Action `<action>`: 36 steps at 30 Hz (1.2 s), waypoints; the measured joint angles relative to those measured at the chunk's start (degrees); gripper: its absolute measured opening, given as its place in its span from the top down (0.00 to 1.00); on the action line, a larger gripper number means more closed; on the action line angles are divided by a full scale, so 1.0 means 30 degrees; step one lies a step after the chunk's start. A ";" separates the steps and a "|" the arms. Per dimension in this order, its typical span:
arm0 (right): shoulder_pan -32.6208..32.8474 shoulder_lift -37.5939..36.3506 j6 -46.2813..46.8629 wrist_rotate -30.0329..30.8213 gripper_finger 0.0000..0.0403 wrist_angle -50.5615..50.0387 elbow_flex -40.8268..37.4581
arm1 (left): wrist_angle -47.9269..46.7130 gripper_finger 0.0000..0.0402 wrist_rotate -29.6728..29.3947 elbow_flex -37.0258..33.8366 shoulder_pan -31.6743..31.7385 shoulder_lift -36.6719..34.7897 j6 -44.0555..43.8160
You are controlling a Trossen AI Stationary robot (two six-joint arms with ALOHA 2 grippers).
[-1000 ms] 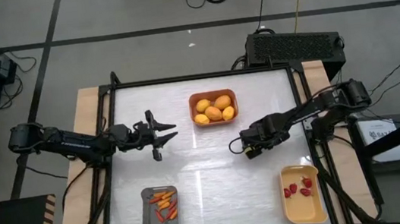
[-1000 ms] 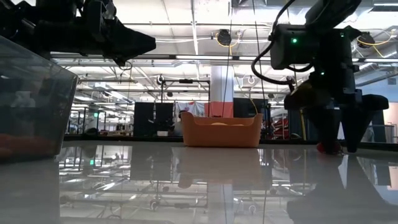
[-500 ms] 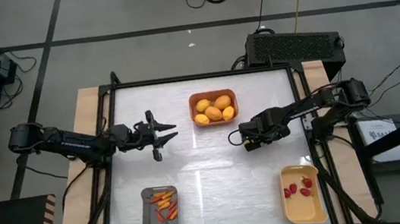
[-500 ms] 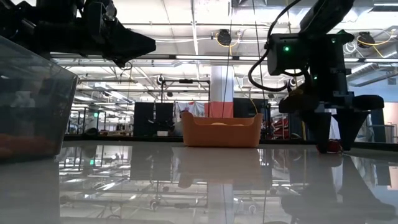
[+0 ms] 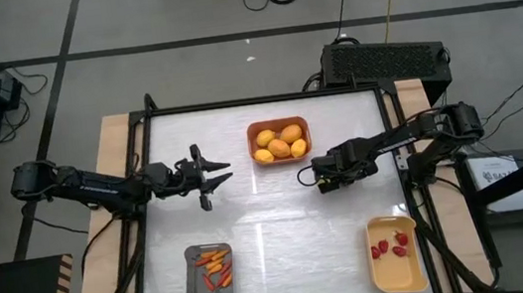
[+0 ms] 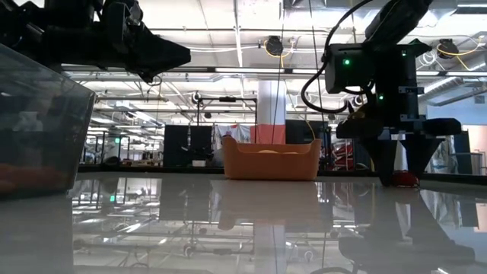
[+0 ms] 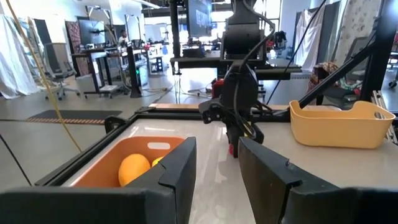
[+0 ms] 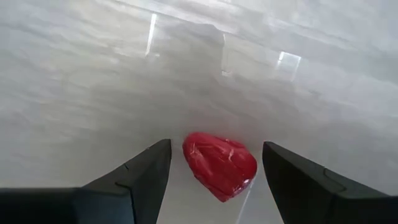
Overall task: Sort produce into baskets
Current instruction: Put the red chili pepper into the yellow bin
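A small red berry [image 8: 219,165] lies on the white table [image 5: 270,215], right of the middle. My right gripper [image 5: 317,178] points down over it, open, with one finger on each side and a narrow gap showing at both. My left gripper [image 5: 223,171] hovers level over the table's left part, open and holding nothing. The orange-brown basket [image 5: 279,141] at the far middle holds several lemons. Chili peppers lie in the dark grey basket [image 5: 211,280] at the near left. The pale yellow basket [image 5: 397,266] at the near right has several berries.
Bare table surface lies between the three baskets. A black box [image 5: 385,56] stands beyond the far edge. A dark frame rail [image 5: 402,149] runs along the table's right side.
My right gripper has gone a little toward the table's far edge and rolled at the wrist, so its fingers now stand on either side of the berry. The berry has stayed where it was.
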 joint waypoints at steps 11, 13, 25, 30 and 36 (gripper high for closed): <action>0.0007 0.0000 -0.0123 -0.1330 0.58 0.0047 -0.0004 | -0.0026 0.68 0.0000 0.0000 -0.0007 0.0000 0.0000; 0.0009 0.0000 -0.0239 -0.1829 0.62 0.0160 -0.0007 | -0.0028 0.68 0.0000 0.0000 -0.0006 0.0000 0.0000; 0.0973 0.0000 0.0200 -0.4451 0.78 0.1691 0.0036 | -0.0034 0.68 0.0000 0.0007 -0.0021 0.0000 -0.0029; 0.2340 -0.0060 0.1304 -0.6899 0.80 0.3173 0.0036 | -0.0034 0.68 0.0000 0.0007 -0.0022 0.0000 -0.0029; 0.4922 -0.0117 0.3882 -0.8733 0.80 0.5701 0.1298 | -0.0041 0.68 0.0000 0.0007 -0.0022 0.0000 -0.0029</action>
